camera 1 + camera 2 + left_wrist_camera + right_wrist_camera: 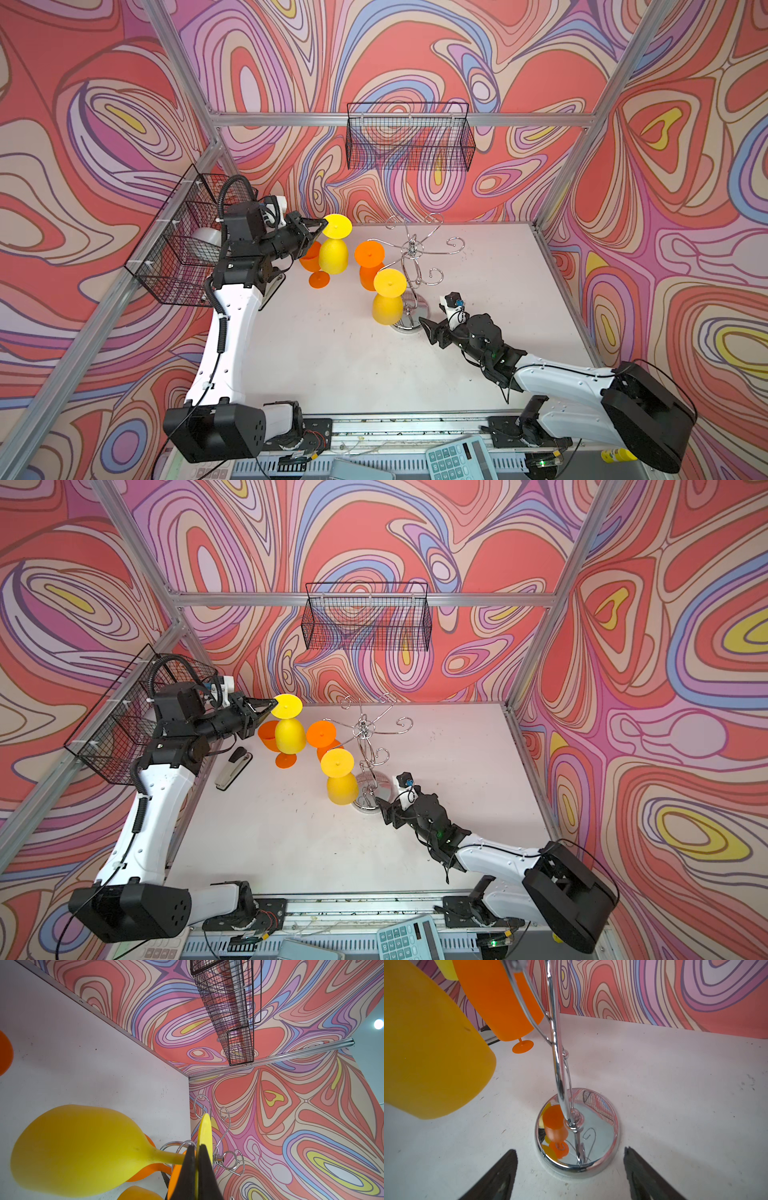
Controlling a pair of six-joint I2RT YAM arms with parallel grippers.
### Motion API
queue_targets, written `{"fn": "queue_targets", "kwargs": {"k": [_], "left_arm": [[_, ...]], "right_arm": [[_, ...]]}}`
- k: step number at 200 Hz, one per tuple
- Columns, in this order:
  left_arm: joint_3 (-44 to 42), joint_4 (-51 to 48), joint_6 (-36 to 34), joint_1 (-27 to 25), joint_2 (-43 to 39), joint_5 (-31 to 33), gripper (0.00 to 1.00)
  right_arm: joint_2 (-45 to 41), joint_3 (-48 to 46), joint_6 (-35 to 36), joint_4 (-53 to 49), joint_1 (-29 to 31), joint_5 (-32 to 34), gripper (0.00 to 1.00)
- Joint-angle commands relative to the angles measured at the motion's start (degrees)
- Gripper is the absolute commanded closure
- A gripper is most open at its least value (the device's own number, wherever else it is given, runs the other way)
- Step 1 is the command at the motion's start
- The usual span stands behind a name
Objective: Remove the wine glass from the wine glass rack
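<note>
White tabletop (332, 357); my left gripper (322, 224) pinches the yellow wine glass (333, 255) by its foot, apart from the wine glass rack (411, 249); right gripper (430, 328) spread beside its base

Bright, even, diffuse light fills the cell; shadows on the white worktop (332, 353) are faint and soft. The wine glass rack (596, 1130) mirrors its surroundings in its chrome base, with thin glints along the stem. A round lamp (378, 1024) blows out to white. The yellow wine glass (79, 1151) shades to olive on one side, and the left end effector (196, 1148), close to the lens, looks soft.
</note>
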State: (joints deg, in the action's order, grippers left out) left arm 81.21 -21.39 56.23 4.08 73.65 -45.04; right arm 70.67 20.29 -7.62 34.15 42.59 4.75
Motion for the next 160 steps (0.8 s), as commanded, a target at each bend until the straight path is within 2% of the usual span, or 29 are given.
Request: {"fn": "queue_targets", "kwargs": {"k": [1,87,103,136,160], "left_arm": [[-0.9,2.3,0.3,0.1,0.1,-1.0,1.00],[-0.4,2.5,-0.2,0.1,0.4,-1.5,1.00],[-0.4,2.4,-0.3,0.1,0.3,-1.5,1.00],[-0.3,2.2,-0.6,0.1,0.3,-1.6,1.00],[-0.4,2.2,-0.5,0.1,0.4,-1.7,1.00]], "right_arm": [[2.9,2.3,3.1,4.8,0.4,0.7,0.15],[16.4,8.8,7.2,11.0,0.4,2.1,0.22],[17.5,10.2,7.8,10.5,0.3,2.0,0.29],[19.1,11.2,8.1,10.4,0.0,2.5,0.49],[20.1,11.6,8.1,10.7,-0.2,2.6,0.53]]}}
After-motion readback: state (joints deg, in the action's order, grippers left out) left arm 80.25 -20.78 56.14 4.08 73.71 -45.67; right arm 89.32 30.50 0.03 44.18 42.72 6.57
